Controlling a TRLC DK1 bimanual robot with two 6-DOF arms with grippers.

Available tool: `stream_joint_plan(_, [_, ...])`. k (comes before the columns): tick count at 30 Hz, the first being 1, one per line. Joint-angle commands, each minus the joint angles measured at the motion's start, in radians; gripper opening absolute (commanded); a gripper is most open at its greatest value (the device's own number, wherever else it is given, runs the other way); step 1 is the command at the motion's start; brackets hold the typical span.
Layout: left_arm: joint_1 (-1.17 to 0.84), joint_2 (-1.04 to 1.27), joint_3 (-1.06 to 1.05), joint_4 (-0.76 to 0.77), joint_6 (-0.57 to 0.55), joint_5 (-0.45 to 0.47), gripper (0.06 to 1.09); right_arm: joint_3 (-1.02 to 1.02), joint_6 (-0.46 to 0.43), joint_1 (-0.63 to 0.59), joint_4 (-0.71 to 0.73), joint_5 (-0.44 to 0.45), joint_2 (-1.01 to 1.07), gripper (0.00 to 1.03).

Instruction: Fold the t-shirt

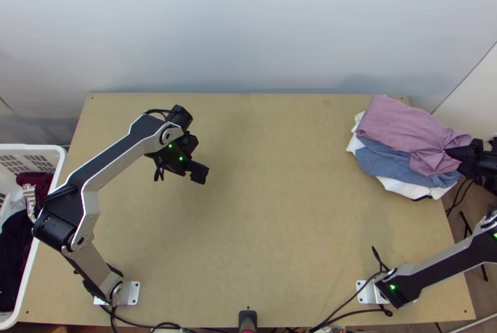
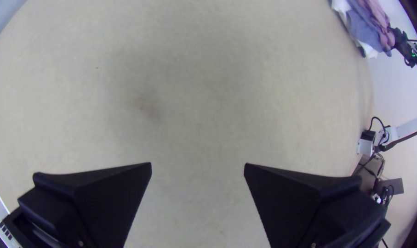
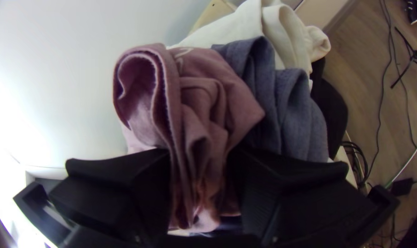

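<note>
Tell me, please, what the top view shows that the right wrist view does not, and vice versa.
Top view: the white basket with dark clothes, and the left gripper over the table.
Right wrist view: a black box on the floor.
Both: the right gripper gripping the bunched pink cloth, piled with the blue cloth and white cloth.

Light wooden table (image 1: 267, 221); garment pile (image 1: 401, 128), pink topmost, at far right corner.

A white basket (image 1: 38, 148) holding dark clothes (image 1: 12, 240) stands beside the table (image 1: 267, 221), at left; blue cloth (image 1: 384, 161) lies over white cloth (image 1: 404, 190) at far right; cables (image 3: 383, 92) cross the floor (image 3: 355, 101).
</note>
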Motion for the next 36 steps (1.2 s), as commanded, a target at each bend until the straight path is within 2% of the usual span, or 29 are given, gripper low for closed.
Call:
stream_joint_plan(1, [-0.01,-0.001,0.002,-0.001,-0.001,-0.002,1.04,0.053,-0.084,-0.014,-0.127,-0.001,-0.003,0.67])
stream_joint_plan(4, [-0.018,-0.001,0.007,-0.001,-0.003,-0.002,1.04,0.092,-0.11,-0.028,-0.185,-0.001,-0.009,0.78])
stream_joint_plan(6, [-0.027,0.0,0.008,-0.001,-0.003,-0.004,1.04,0.11,-0.121,-0.043,-0.205,-0.001,-0.017,0.81])
stream_joint_plan(14, [-0.053,-0.003,0.015,-0.002,-0.003,-0.025,1.04,0.184,-0.133,-0.095,-0.234,-0.001,-0.037,0.81])
stream_joint_plan(17, [-0.054,-0.011,0.015,-0.004,-0.001,-0.027,1.04,0.228,-0.161,-0.092,-0.281,-0.003,-0.065,0.81])
stream_joint_plan(21, [-0.054,-0.018,0.01,-0.005,-0.003,-0.027,1.04,0.327,-0.148,-0.078,-0.297,-0.004,-0.128,0.79])
stream_joint_plan(25, [-0.054,-0.031,0.001,-0.004,-0.01,-0.028,1.04,0.428,-0.138,-0.004,-0.3,-0.01,-0.175,0.49])
stream_joint_plan(27, [-0.054,-0.035,-0.007,-0.002,-0.018,-0.03,1.04,0.454,-0.136,0.057,-0.289,-0.013,-0.184,0.37])
stream_joint_plan(31, [-0.053,-0.044,-0.032,0.004,-0.027,-0.04,1.04,0.406,-0.125,0.186,-0.174,-0.016,-0.189,0.06])
stream_joint_plan(32, [-0.053,-0.047,-0.041,0.009,-0.03,-0.051,1.04,0.369,-0.102,0.216,-0.122,-0.016,-0.19,0.03])
stream_joint_plan(36, [-0.064,-0.058,-0.071,0.018,-0.044,-0.085,1.04,0.185,-0.038,0.293,0.099,-0.01,-0.187,0.03])
